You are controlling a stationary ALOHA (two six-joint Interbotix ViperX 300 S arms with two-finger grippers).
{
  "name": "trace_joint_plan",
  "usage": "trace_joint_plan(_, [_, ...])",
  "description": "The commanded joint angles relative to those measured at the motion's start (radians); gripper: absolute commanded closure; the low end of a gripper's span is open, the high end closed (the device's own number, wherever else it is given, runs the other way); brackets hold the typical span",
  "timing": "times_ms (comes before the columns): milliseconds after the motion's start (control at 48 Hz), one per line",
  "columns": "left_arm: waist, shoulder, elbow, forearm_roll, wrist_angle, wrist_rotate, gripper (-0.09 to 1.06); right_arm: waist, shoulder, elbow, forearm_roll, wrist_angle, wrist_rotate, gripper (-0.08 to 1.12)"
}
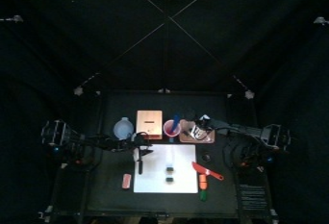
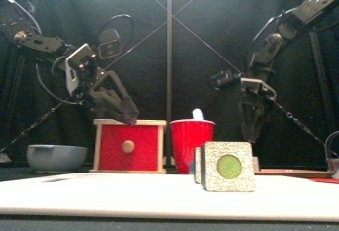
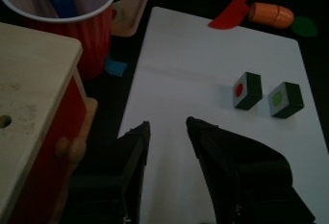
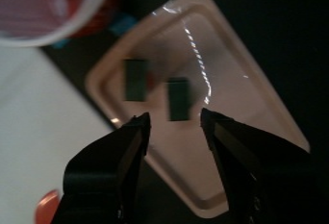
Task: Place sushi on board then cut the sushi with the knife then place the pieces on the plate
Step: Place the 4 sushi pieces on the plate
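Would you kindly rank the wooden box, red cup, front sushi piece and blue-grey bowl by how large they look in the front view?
1. wooden box
2. red cup and front sushi piece: about alike, and the sushi stands nearer the camera, so I leave them unranked
3. blue-grey bowl

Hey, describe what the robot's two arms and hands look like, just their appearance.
Both the left arm and the right arm are black and jointed, with black cables looping along them. A white plate sits above the left hand; it and the right hand each end in two dark tapering fingers.
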Motion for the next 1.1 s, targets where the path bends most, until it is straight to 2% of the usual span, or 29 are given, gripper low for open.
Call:
trace_joint_plan(21, [0.003,-0.003,-0.02,-0.002,-0.005,-0.002,0.21,0.135,-0.037,-0.046,0.0,0.0,-0.006,0.22])
trace_joint_plan(250, [0.005,-0.005,-0.021,-0.002,-0.005,0.0,0.21,0.394,0.041,-0.109,-0.058,-0.018,0.002,0.22])
trace_joint_plan(375, [0.008,-0.005,-0.021,0.0,-0.005,-0.002,0.21,0.465,0.104,-0.156,-0.037,-0.058,0.003,0.22])
trace_joint_plan(708, [0.008,-0.003,-0.018,0.0,-0.005,0.0,0.21,0.518,0.262,-0.258,0.006,-0.075,0.002,0.22])
trace_joint_plan(1104, [0.008,-0.003,-0.012,0.0,-0.005,0.002,0.2,0.541,0.318,-0.319,0.052,-0.084,0.0,0.22])
